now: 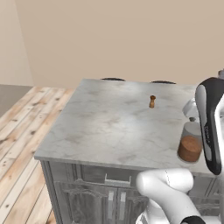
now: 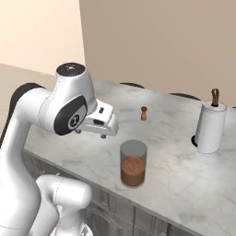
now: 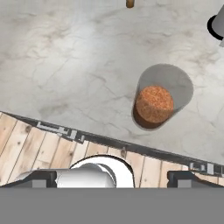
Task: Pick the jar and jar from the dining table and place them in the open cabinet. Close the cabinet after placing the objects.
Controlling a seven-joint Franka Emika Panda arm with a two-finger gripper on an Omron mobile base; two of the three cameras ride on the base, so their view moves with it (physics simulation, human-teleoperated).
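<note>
Jar (image 2: 133, 163) with red-brown filling stands near the table (image 2: 175, 170) edge; gripper (image 2: 104, 125) hovers beside it, finger state unclear.

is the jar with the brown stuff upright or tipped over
Upright: the jar stands on its base on the dining table, open mouth up, filling settled in its lower half.

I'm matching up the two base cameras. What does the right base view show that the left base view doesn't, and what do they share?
Right base view alone: a white paper towel roll standing upright on its holder at the table's right side.

Left base view alone: the wood plank floor left of the table, and the table's panelled grey front.

Both: the marble dining table, the jar with reddish-brown filling near the front edge, and the small brown shaker farther back.
</note>
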